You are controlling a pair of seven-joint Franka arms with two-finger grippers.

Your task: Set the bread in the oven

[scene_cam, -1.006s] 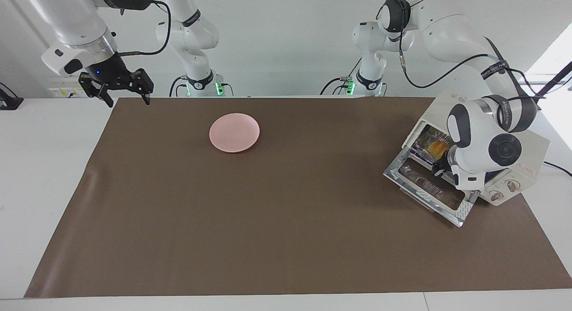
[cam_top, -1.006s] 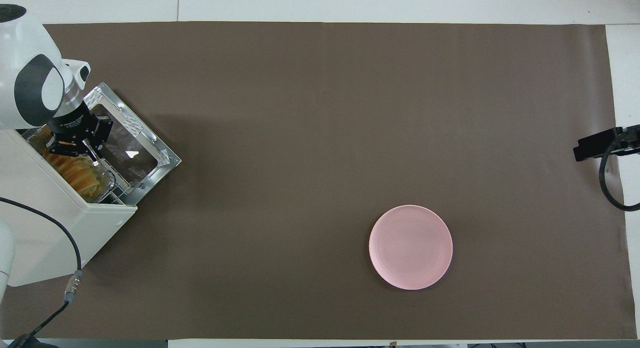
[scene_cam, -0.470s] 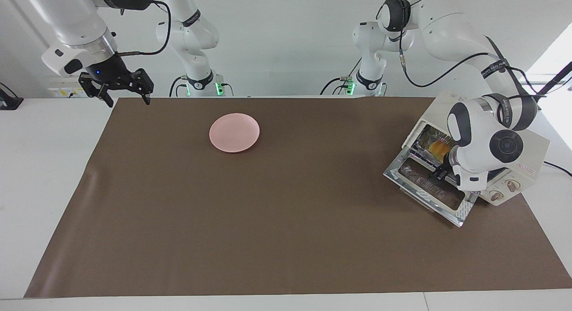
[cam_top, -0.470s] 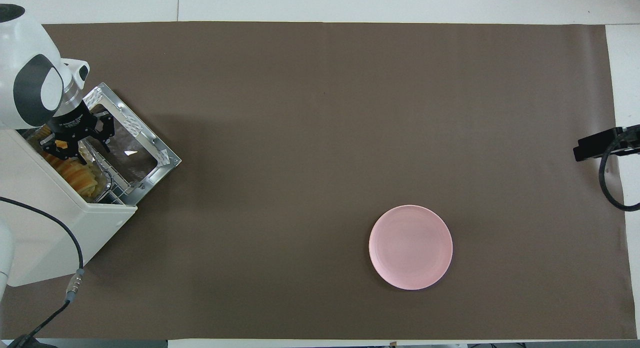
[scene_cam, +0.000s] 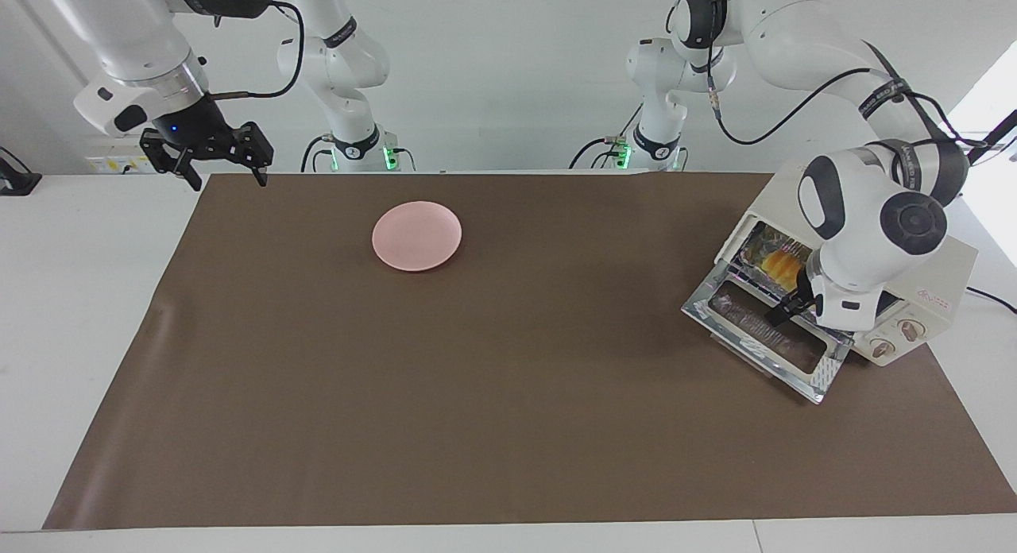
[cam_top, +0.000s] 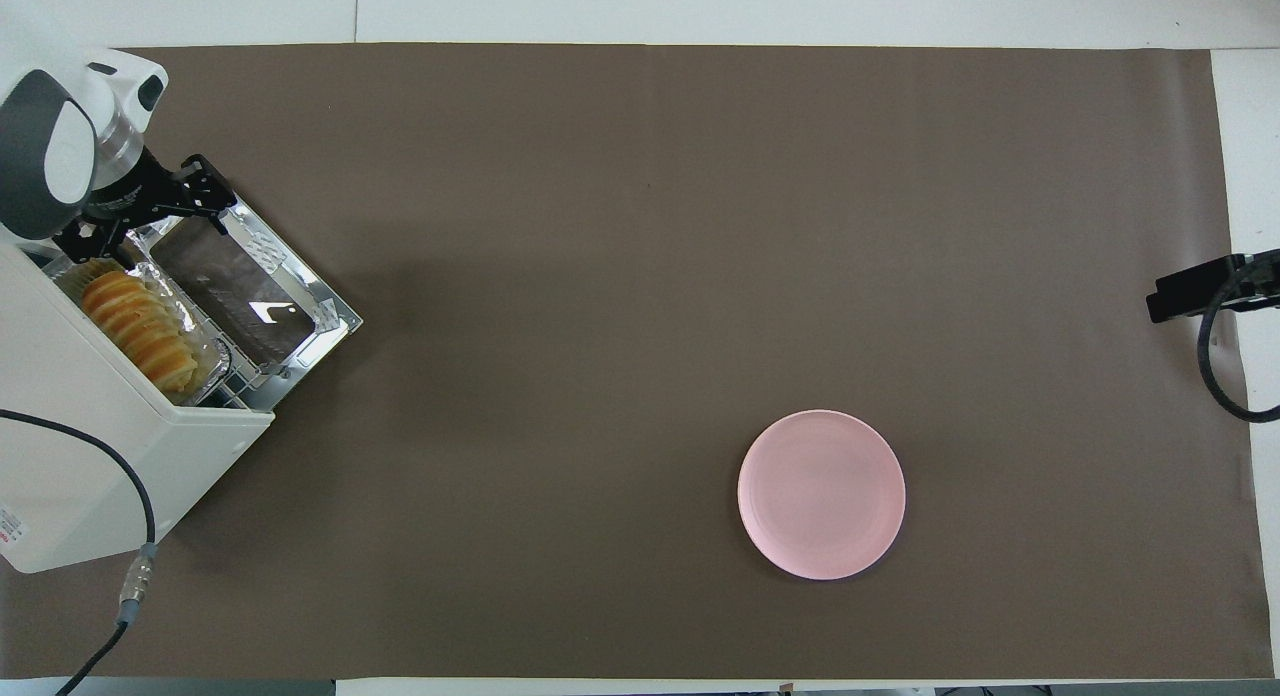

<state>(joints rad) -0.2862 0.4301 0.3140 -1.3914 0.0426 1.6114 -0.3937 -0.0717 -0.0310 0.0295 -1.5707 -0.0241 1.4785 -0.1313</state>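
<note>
Bright, even light (soft shadows), sharp focus.

1 small golden-yellow ridged bread loaf (cam_top: 135,328); 1 boxy cream-white toaster oven (scene_cam: 914,299) w/ glass drop-down door, 2 round knobs; 1 crinkled silver foil tray (cam_top: 205,338); 1 round pink plate (scene_cam: 416,235); 1 brown table mat (scene_cam: 493,394); 2 black two-finger grippers.

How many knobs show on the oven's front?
2. Both knobs sit side by side on the oven front panel, beside the open door. The overhead view hides them.
</note>
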